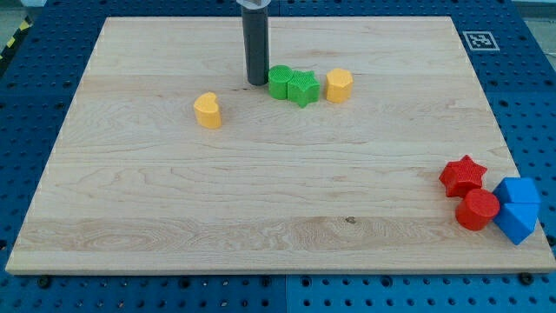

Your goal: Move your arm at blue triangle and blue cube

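The blue cube (518,190) and the blue triangle (519,221) sit touching at the view's lower right, by the board's right edge. My tip (257,83) rests on the board near the view's top centre, just left of a green round block (279,82). The tip is far from both blue blocks, up and to the left of them.
A green star (302,88) touches the green round block, with a yellow block (339,85) to its right. A yellow heart-like block (208,110) lies left of the tip. A red star (462,176) and a red cylinder (477,209) sit against the blue blocks' left side.
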Controlling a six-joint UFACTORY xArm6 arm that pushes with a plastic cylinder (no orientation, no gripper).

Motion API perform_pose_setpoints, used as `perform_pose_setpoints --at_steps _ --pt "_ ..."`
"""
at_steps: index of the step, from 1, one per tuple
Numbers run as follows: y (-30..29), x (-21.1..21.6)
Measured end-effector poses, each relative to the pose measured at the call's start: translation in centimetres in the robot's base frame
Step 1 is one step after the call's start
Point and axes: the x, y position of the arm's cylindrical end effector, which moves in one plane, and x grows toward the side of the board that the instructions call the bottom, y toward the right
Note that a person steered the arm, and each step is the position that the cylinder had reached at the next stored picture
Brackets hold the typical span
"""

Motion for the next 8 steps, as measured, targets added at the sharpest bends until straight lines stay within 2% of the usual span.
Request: perform_pose_setpoints --at_steps 2,6,7,8 --pt "-0.6 0.9" --pt "3.0 10.2" --pt "6.9 10.4" --pt "14.2 10.4"
